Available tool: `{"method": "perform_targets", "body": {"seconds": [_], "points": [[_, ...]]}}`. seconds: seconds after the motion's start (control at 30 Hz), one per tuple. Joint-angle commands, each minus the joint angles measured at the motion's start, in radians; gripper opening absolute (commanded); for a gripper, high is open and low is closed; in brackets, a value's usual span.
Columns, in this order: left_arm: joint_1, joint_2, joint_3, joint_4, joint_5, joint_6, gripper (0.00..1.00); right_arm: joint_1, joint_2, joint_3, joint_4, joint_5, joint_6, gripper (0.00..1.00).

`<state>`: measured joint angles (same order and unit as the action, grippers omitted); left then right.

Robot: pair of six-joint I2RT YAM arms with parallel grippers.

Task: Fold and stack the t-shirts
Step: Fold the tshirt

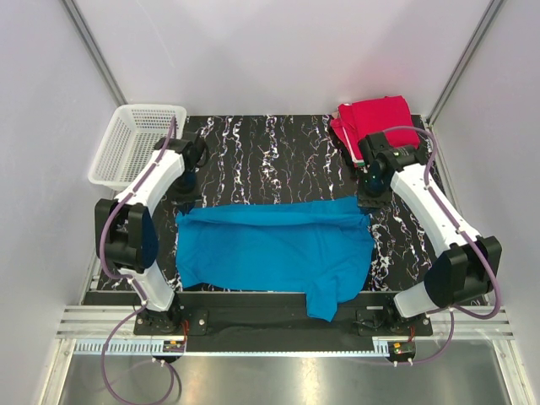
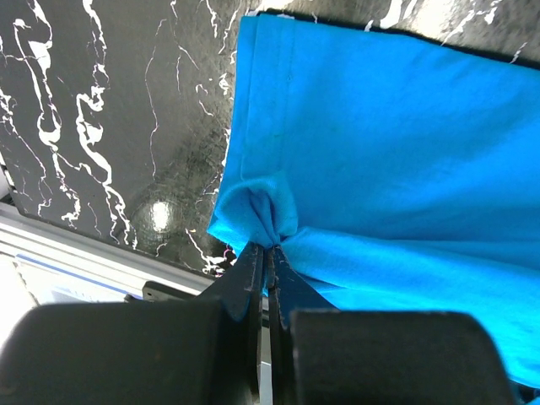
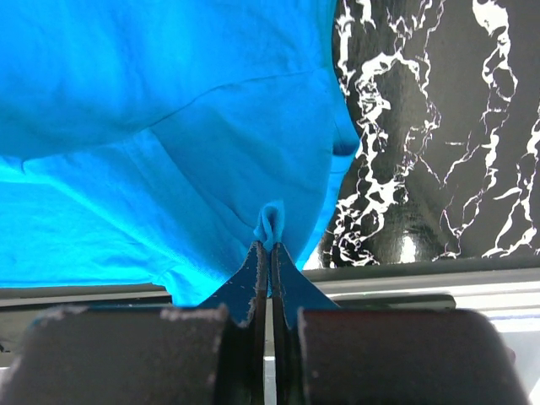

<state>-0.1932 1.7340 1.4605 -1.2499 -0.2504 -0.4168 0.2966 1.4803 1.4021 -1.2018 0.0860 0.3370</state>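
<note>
Left arm (image 1: 143,211) and right arm (image 1: 439,224) are reaching forward over the black marbled desk (image 1: 278,156). Blue t-shirt (image 1: 278,245) is lying spread across its near half, one part drooping over the near edge. White mesh basket (image 1: 135,143) is sitting by the far left corner, red folded t-shirts (image 1: 375,120) at the far right. Left end effector (image 2: 268,246) is pinching bunched blue cloth; right end effector (image 3: 270,245) is pinching a small fold likewise.

The bright blue t-shirt (image 1: 270,245) is soft matt cloth; the black white-veined desk (image 1: 278,160) looks glossy; the white mesh basket (image 1: 126,150) is plastic.
</note>
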Motion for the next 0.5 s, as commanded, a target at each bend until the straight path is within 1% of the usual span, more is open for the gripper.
{"method": "perform_targets", "body": {"seconds": [0.0,0.3,0.47], "points": [[0.000,-0.014,-0.023,-0.011,-0.030,-0.007,0.00,0.010,-0.037,-0.022,0.001,0.004,0.002,0.00],[0.000,0.015,-0.029,-0.002,-0.033,-0.010,0.00,0.010,-0.006,-0.061,0.033,0.000,0.017,0.00],[0.000,0.045,0.004,-0.003,-0.032,-0.004,0.00,0.010,0.029,-0.026,0.048,0.015,0.013,0.00]]}}
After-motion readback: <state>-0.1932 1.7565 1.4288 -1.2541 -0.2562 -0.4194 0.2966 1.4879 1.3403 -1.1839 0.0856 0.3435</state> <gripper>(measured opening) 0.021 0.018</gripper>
